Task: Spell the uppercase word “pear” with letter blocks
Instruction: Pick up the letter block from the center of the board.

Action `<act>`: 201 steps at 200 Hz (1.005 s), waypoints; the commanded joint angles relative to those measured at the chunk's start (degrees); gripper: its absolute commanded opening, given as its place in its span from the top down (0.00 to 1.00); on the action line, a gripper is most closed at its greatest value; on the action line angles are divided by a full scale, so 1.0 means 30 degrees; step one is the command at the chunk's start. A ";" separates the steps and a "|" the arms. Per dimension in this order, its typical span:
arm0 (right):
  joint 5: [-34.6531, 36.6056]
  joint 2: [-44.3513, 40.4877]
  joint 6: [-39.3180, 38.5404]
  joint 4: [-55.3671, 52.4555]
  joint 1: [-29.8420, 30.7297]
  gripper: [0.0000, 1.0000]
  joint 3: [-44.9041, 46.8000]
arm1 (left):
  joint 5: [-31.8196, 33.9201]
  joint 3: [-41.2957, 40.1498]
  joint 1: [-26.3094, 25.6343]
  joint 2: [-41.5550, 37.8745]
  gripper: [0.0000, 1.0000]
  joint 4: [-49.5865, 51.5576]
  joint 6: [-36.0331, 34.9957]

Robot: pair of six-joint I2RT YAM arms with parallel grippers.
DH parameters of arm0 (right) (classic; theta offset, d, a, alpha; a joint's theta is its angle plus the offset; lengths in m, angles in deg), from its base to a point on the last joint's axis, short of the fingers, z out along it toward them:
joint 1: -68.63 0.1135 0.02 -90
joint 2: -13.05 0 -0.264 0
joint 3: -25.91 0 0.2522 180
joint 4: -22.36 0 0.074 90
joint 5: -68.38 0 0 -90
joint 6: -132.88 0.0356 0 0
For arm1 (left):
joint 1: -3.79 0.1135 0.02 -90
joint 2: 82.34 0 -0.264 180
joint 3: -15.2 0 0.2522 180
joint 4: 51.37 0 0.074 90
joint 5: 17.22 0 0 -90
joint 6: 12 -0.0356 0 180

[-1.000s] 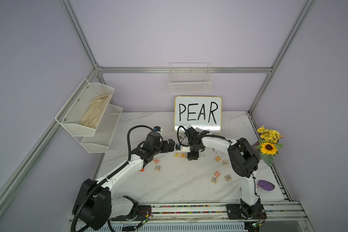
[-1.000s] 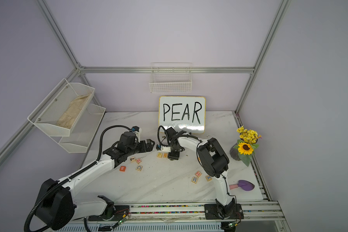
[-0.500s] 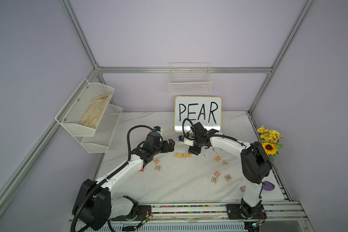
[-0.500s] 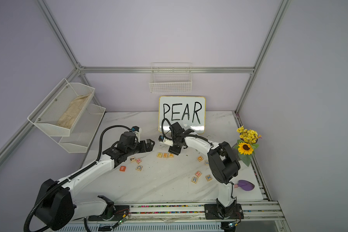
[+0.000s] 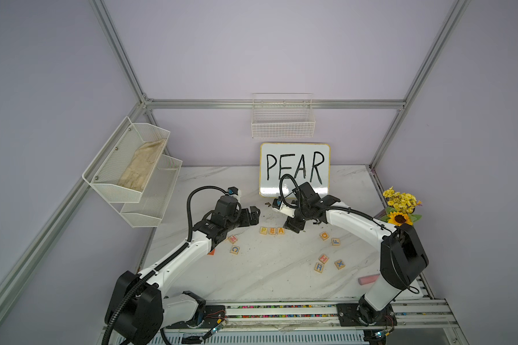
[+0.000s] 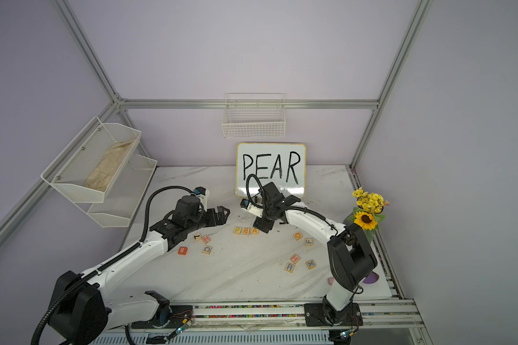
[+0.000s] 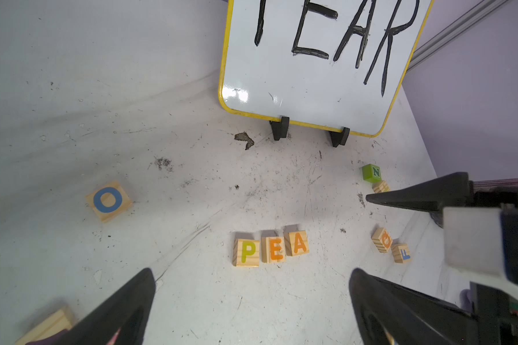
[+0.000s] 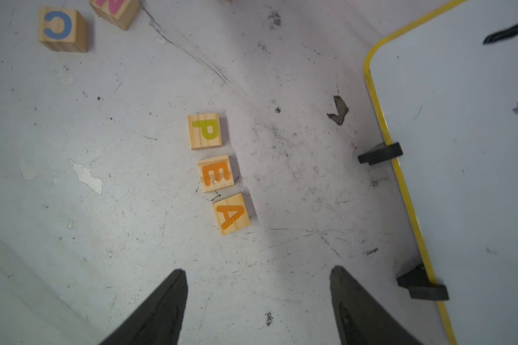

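Three letter blocks lie in a row on the table in front of the whiteboard: yellow P (image 5: 263, 230) (image 8: 205, 131), E (image 5: 272, 230) (image 8: 216, 173) and orange A (image 5: 280, 230) (image 8: 231, 213), the A turned slightly. The blue R block (image 5: 318, 267) (image 6: 289, 267) lies apart at the front right. My right gripper (image 8: 257, 270) (image 5: 293, 227) is open just right of the A, touching nothing. My left gripper (image 7: 251, 273) (image 5: 253, 213) is open and empty, left of the row and a little behind it.
The PEAR whiteboard (image 5: 294, 170) stands close behind the row. Loose blocks: H (image 5: 323, 258), X (image 5: 339, 264), F (image 5: 335, 241), pink N (image 5: 232, 239), C (image 5: 234, 249), orange B (image 6: 182, 250), green N (image 7: 370, 172). Flowers (image 5: 400, 209) stand at the right edge, wire shelves (image 5: 138, 176) on the left wall.
My right gripper has opened, left the A block at the end of the row and drawn back to the right, its elbow swinging right. The left arm has not moved.
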 commanded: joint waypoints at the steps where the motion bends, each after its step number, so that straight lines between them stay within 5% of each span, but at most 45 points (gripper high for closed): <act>1: 0.1566 0.0269 0.2359 0.0301 -0.0013 0.03 0.0102 | -0.0353 -0.0716 0.0085 -0.0498 0.00 -0.0615 0.0243; 47: 0.4221 -0.1778 0.7700 0.3183 -0.0013 0.03 0.1710 | -0.0686 -0.0104 0.0085 0.0303 0.00 -0.0897 0.0079; 91: 0.7199 -0.1101 1.6348 -0.0561 0.0140 0.03 -0.0098 | -0.1114 0.1006 0.0076 0.1898 0.00 -0.1368 0.0068; 142: 0.8534 -0.4877 2.5900 0.1451 0.1818 0.03 0.4989 | -0.1573 0.2766 0.0081 0.4310 0.00 -0.1612 0.0239; 183: 1.1430 -0.6514 2.7984 0.0218 0.4640 0.03 0.5401 | -0.2144 0.4187 0.0092 0.5485 0.00 -0.1632 0.0010; 201: 1.0931 -0.7267 2.7887 0.1123 0.4703 0.03 0.5918 | -0.2541 0.4787 0.0080 0.6011 0.00 -0.1641 0.0007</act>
